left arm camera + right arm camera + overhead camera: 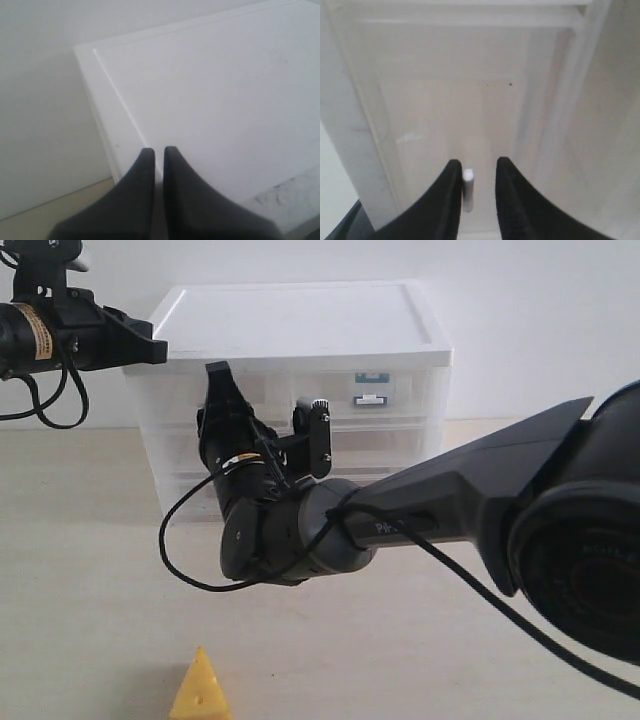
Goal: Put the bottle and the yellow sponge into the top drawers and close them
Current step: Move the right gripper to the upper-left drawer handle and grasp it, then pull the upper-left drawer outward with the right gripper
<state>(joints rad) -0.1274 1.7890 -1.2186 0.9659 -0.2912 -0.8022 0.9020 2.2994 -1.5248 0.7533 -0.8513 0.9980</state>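
Because the right gripper is straddling the small white handle of the left top drawer, the coming move is hinging on how that handle is sitting between the jaws. It is lying straight ahead of the gripper, inside the gap. Its long axis is running crosswise to the line along which the jaws shut, so the fingers are facing its narrow width. The jaws are standing partly apart: one finger is looking to be against the handle, while a clear gap is showing on the other side, so nothing is being clamped yet. The drawer front is facing the gripper squarely, which is suggesting a pull straight back out of the cabinet once the grip is firm.

The left gripper is hovering over the cabinet's white top, its fingers nearly together with only a slit between them and nothing in them. It is sitting farther from either drawer handle than the right gripper.

The yellow sponge is standing on the table in front of the cabinet, well apart from both grippers. The bottle is probably the teal-banded shape showing through the right top drawer, though the translucent front is blurring it.
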